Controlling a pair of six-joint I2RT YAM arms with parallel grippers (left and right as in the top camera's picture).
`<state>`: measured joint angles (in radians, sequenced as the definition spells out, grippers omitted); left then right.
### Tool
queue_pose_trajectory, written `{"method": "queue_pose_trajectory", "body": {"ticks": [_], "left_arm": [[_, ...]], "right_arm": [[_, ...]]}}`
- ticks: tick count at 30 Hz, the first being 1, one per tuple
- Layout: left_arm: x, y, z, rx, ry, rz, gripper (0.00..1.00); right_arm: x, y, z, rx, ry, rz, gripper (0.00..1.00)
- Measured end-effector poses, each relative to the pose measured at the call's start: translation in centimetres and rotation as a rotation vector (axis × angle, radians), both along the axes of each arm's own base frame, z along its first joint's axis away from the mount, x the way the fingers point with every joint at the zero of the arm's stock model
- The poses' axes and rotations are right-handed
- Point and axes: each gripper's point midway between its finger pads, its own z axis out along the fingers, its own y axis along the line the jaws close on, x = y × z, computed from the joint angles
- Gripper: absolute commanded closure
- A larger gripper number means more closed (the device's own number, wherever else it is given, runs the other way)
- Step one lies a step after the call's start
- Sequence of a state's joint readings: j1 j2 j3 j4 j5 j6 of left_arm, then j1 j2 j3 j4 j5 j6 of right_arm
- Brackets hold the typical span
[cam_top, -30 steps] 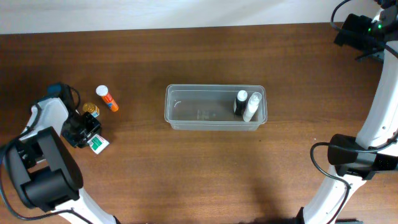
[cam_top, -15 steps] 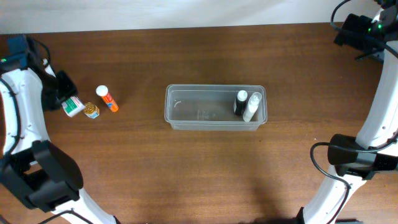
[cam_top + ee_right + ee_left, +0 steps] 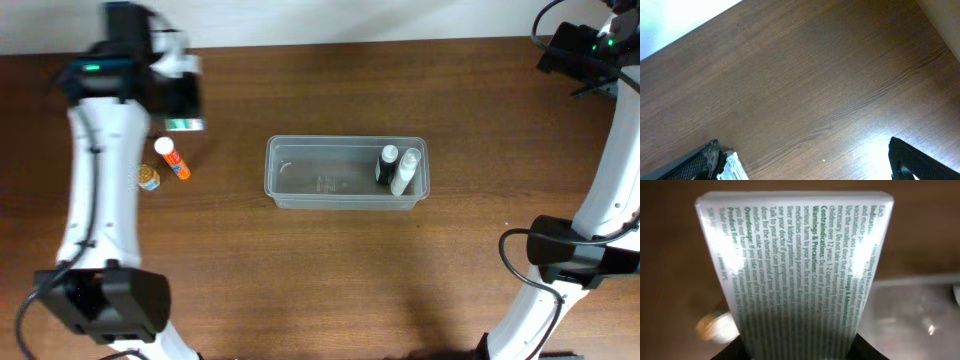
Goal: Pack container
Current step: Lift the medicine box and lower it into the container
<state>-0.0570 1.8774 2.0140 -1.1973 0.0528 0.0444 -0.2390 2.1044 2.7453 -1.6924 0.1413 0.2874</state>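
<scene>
Left gripper (image 3: 179, 108) clamps the medicine box (image 3: 795, 270) off the table, likely to clear the rim of the container (image 3: 345, 140) sitting mid-table, two bottles (image 3: 404, 172) inside, while the right gripper (image 3: 805, 152) hangs open, empty.

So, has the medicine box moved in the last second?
Yes. The medicine box has gone toward the table's far edge and rightward, nearer the container.

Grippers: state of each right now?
Left gripper: closed on the white-and-green printed box.
Right gripper: open, holding nothing.
</scene>
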Motion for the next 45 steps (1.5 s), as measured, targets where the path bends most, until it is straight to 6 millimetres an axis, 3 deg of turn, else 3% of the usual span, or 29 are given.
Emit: {"method": "queue_pose_trajectory", "body": {"ticks": [5,8,14,18,26,39,41,45], "left_arm": [[-0.6,-8.8,0.5,0.101,-0.064,-0.308,0.64],[-1.3,-13.2,1.0,0.154,-0.119,-0.466,0.55],[-2.3,-18.6,1.1,0.222,-0.187,-0.672,0.53],[-2.6,-20.0,-0.7,0.265,-0.160,-0.767,0.57],[-3.0,-21.3,-6.9,0.383,-0.034,-0.998,0.60],[-3.8,-22.9,-12.0,0.426,0.066,-1.141,0.59],[-4.2,-22.8,-13.1,0.421,0.106,-1.154,0.51],[-5.0,-23.0,-13.8,0.403,0.135,-1.198,0.48]], "right_arm": [[0.0,0.0,0.0,0.001,0.000,-0.001,0.02],[0.0,0.0,0.0,0.000,0.000,0.000,0.02],[0.0,0.0,0.0,0.000,0.000,0.000,0.02],[0.0,0.0,0.0,0.001,0.000,0.000,0.02],[0.0,0.0,0.0,0.000,0.000,0.000,0.01],[0.0,0.0,0.0,0.001,0.000,0.000,0.02],[0.0,0.0,0.0,0.001,0.000,0.000,0.02],[0.0,0.0,0.0,0.001,0.000,0.000,0.02]]}}
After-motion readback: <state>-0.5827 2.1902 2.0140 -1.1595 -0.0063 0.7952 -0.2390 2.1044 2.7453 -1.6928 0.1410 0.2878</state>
